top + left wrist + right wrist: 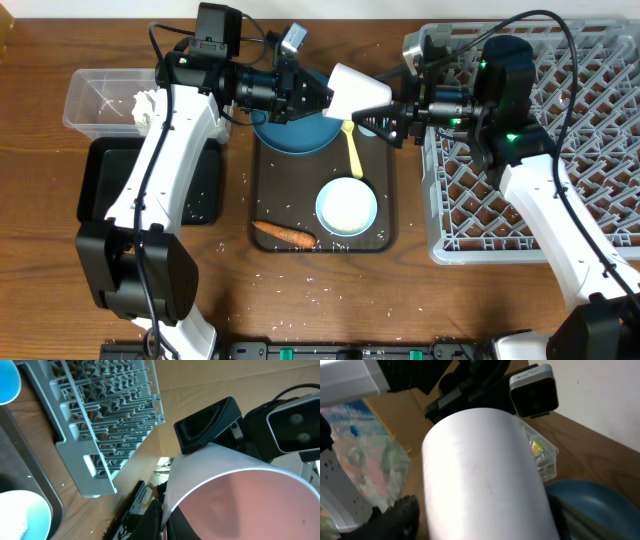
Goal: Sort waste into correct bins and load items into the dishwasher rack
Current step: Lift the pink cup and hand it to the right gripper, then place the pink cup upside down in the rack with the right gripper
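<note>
Beside the big dishwasher rack (pixel 560 150), the white-pink cup (pixel 355 92) is hanging up high. The left pincer (pixel 322 95) is squeezing it. I cannot tell if the right pincer (pixel 388 118) is gripping; it should be squeezing tight before the left is letting go.

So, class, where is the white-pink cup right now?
Overhead view, top centre: the white-pink cup is aloft between left fingers and right fingers, beside the dark blue plate, left of the grey rack.

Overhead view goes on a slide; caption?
Left gripper and right gripper both at the white-pink cup over the brown tray.
</note>
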You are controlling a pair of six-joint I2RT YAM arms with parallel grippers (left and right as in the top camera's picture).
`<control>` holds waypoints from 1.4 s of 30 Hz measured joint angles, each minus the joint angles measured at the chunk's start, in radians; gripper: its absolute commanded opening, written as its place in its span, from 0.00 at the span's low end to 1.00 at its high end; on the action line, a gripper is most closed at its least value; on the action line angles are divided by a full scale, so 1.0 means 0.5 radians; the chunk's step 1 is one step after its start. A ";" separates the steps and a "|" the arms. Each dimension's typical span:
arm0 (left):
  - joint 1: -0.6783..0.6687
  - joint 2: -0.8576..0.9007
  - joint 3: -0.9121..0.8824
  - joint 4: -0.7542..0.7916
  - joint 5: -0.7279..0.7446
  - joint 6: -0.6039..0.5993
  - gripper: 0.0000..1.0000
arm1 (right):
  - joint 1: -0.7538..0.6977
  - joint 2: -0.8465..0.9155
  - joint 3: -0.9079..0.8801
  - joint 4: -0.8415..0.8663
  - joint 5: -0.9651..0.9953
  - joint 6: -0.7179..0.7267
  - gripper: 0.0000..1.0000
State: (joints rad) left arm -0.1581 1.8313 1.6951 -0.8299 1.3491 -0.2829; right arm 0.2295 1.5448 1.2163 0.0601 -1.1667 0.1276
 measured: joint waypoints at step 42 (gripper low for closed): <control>-0.002 0.000 0.000 -0.262 -2.176 0.098 0.53 | -0.416 -0.379 0.690 -2.942 2.222 0.249 0.67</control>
State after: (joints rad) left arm -0.1589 1.8313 1.6951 -0.9607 0.2611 -0.2340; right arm 0.0216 1.3552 1.5612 -1.4109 -0.0555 0.2520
